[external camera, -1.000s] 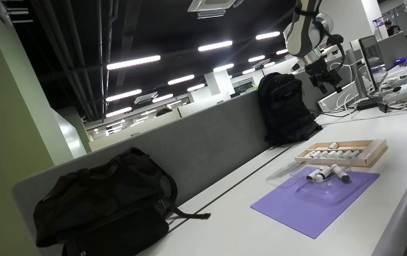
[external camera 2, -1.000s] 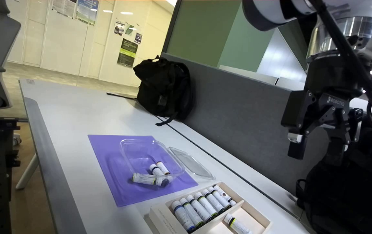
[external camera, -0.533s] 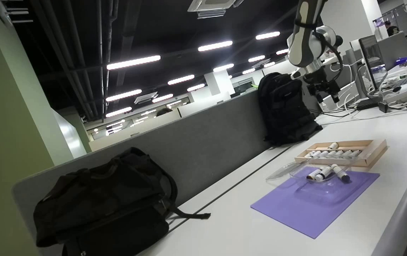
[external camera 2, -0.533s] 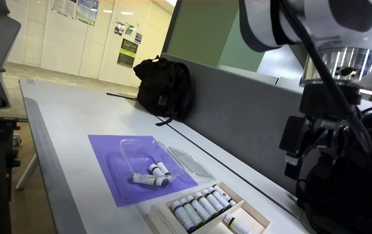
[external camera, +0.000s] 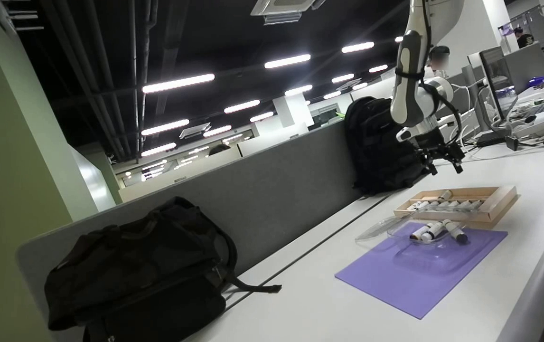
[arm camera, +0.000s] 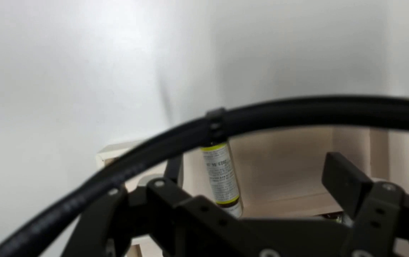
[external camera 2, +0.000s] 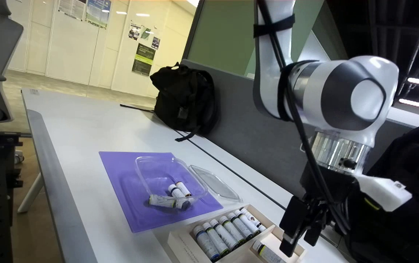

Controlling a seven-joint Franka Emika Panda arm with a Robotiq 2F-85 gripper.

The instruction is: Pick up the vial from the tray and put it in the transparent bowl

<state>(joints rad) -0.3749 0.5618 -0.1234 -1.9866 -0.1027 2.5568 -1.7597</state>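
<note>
The tray is a light beige box with two compartments; it also shows in an exterior view. A row of several white-labelled vials fills one compartment. A lone vial with yellow bands lies in the other compartment; it shows in the wrist view, partly covered by the black cable. My gripper is open and empty above the lone vial's compartment. In the wrist view the gripper has the vial nearer its left finger. The transparent bowl holds three vials.
The bowl stands on a purple mat. A transparent lid lies between the bowl and a grey partition. Black backpacks stand along the partition, one behind the arm and one farther off. A monitor stands beyond.
My gripper has come down from high beside the partition to over the tray's lone-vial compartment, staying open. The vials, bowl and tray have not moved.
</note>
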